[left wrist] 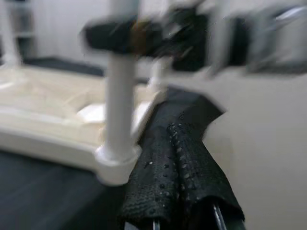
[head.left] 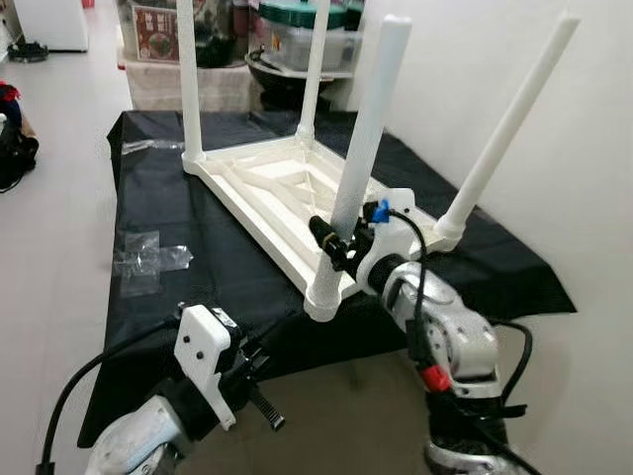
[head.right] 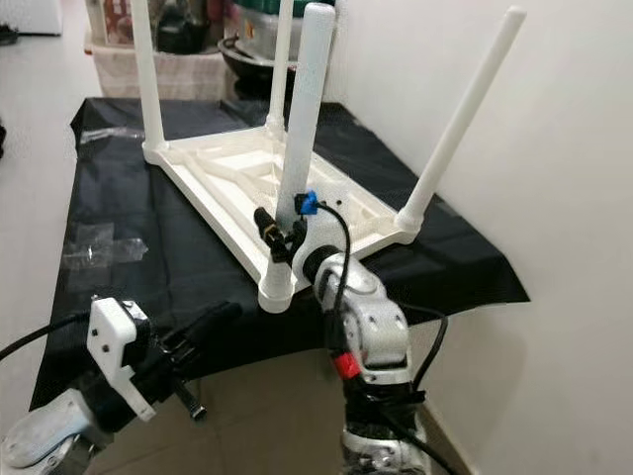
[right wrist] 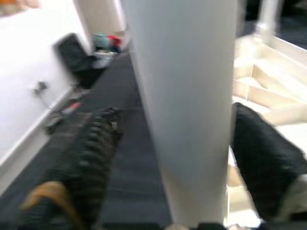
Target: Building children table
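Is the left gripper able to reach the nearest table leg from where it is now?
Probably yes. The left gripper sits low at the black cloth's near edge, and the nearest leg, between the right gripper's open fingers, stands just ahead with nothing between.

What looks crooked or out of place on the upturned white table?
The leg by the wall leans outward, while the other legs stand near upright. The right gripper is around the nearest leg. Clear tape is stuck to the black cloth.

A black cloth (head.left: pixel 178 208) covers the counter. Clear tape is stuck on the cloth near its left edge. Behind the counter, a shelf (head.left: pixel 188 84) holds a lidded container (head.left: pixel 297 35) beside a white wall (head.left: pixel 475 79).
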`<state>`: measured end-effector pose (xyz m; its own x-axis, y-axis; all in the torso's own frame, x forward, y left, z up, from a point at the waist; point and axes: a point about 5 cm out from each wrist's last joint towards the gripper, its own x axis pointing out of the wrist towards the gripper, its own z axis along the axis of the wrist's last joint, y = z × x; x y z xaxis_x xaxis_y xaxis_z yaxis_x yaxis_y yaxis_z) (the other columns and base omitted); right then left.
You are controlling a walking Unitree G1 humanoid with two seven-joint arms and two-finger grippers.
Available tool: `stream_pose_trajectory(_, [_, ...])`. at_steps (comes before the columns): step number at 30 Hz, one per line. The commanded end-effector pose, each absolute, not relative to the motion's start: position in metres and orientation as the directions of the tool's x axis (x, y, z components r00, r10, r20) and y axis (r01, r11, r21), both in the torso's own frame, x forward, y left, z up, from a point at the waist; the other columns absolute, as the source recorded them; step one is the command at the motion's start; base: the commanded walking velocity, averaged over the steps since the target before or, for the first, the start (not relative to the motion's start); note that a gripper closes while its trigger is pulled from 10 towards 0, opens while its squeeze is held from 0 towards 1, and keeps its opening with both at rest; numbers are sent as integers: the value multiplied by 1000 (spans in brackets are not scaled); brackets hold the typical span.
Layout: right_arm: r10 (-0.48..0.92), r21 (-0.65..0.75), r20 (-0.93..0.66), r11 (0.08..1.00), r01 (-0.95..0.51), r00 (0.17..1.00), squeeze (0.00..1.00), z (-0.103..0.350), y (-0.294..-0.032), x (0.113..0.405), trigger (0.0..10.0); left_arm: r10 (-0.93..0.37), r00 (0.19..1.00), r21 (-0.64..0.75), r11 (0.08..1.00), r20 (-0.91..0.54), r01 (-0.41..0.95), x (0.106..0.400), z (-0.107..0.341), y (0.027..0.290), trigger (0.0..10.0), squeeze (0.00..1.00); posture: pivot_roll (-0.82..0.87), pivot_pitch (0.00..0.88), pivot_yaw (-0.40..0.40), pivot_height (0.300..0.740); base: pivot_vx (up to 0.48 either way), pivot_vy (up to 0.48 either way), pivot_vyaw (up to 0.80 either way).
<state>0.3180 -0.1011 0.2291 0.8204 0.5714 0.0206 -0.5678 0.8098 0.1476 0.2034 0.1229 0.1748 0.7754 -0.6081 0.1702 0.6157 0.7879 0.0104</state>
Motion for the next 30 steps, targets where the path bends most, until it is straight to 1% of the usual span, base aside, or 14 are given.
stream_pose_trajectory(1, [657,120,84,740,-662,749,1000,237,-104,310,10000,-584,798,10,808,151,589,208,171,124,10000,0,0,54,-110,740,0,0,0])
stream_pose_trajectory(5, [734,93,76,669,-738,675,1000,233,-126,298,10000,-521,846,-14,850,113,526,216,161,128,10000,0,-24,51,-102,740,0,0,0])
stream_pose_trajectory(7, [734,93,76,669,-738,675,1000,233,-126,298,10000,-521,846,-14,850,113,526,216,161,128,10000,0,-24,51,-102,740,0,0,0])
stream_pose_trajectory(10, [768,88,-18,639,-765,640,1000,212,-153,280,10000,-386,918,-20,921,87,389,228,153,139,10000,0,-53,52,-88,740,0,0,0])
stream_pose_trajectory(12, [777,96,-58,630,-771,627,1000,203,-161,274,10000,-359,930,-18,932,84,361,230,151,142,10000,0,-53,51,-88,740,0,0,0])
stream_pose_trajectory(15, [764,94,-104,645,-758,637,1000,191,-168,270,10000,-343,937,-20,938,72,345,231,148,144,10000,0,-56,51,-85,740,0,0,0])
stream_pose_trajectory(17, [672,51,-171,736,-675,721,1000,171,-181,273,10000,-335,939,-13,941,82,338,231,147,147,10000,0,-64,50,-81,740,0,0,0])
stream_pose_trajectory(18, [672,51,-171,736,-675,721,1000,171,-181,273,10000,-335,939,-13,941,82,338,231,147,147,10000,0,-64,50,-81,740,0,0,0])
stream_pose_trajectory(19, [598,53,-164,799,-599,784,0,162,-184,278,10000,-329,942,-19,943,73,331,231,145,148,10000,0,-67,46,-80,740,0,0,0])
stream_pose_trajectory(21, [481,77,-160,877,-475,862,0,144,-175,279,10000,-308,950,-50,949,47,310,227,140,150,10000,0,-66,46,-76,740,0,0,0])
stream_pose_trajectory(23, [481,77,-160,877,-475,862,0,144,-175,279,10000,-308,950,-50,949,47,310,227,140,150,10000,0,-66,46,-76,740,0,0,0])
stream_pose_trajectory(25, [458,92,-158,889,-449,875,0,137,-166,276,10000,-299,954,-73,951,37,301,224,138,150,10000,0,-63,46,-79,740,0,-472,0])
stream_pose_trajectory(27, [487,70,-165,873,-482,858,0,129,-146,267,10000,-305,952,-95,947,27,306,221,135,145,10000,0,-58,46,-77,740,0,-472,0])
stream_pose_trajectory(30, [496,70,-161,868,-491,853,0,129,-144,267,10000,-306,952,-98,946,26,307,221,135,144,10000,0,-65,45,-72,740,0,-472,0])
